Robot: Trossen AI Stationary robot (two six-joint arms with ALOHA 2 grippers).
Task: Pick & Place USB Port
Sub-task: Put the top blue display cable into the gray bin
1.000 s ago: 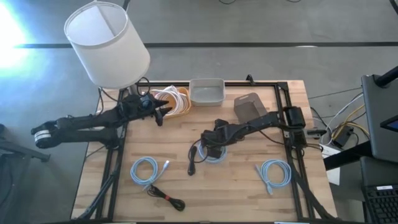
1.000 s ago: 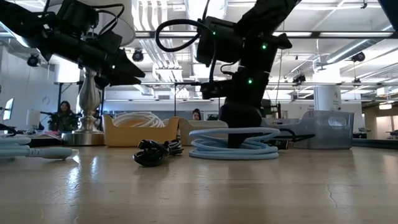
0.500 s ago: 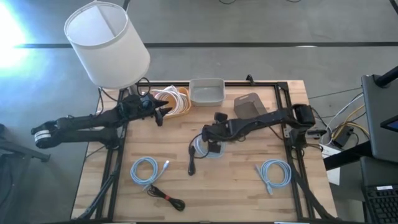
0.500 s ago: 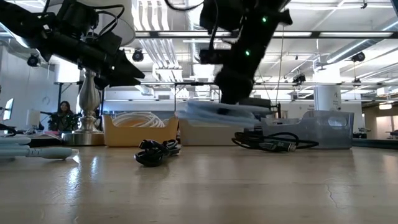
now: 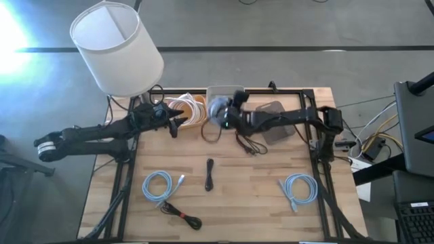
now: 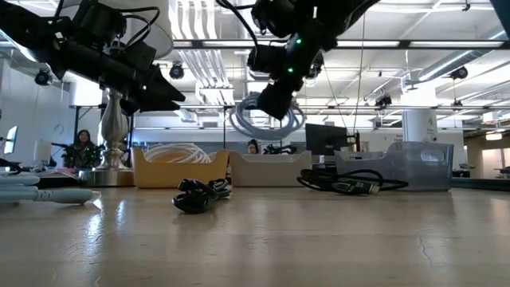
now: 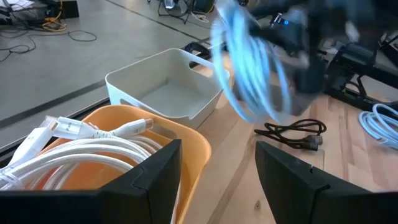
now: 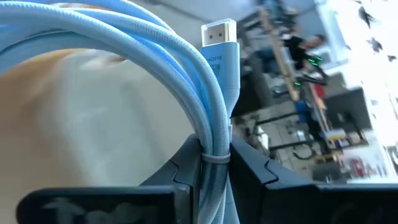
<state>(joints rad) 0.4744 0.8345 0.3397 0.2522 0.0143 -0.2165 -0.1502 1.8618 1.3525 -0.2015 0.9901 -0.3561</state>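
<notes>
The right claw (image 5: 224,114) is clenched on a coiled light-blue cable (image 6: 265,119), pinching the bundle at its tie so the loops hang off the worktop (image 5: 271,203). It hovers at the back edge, just over the pale grey bin (image 5: 234,93), beside the orange bin (image 7: 155,134) of white cables (image 7: 81,149).

To my eye the carry is nearly over and the drop is what counts now. I'd want the coil centred over the grey bin before the fingers part, since the loops droop toward the orange bin's side and could catch the shared rim. Lowering until the loops sit inside the walls would keep them from springing out.

The left claw (image 5: 178,123) waits released near the orange bin.
</notes>
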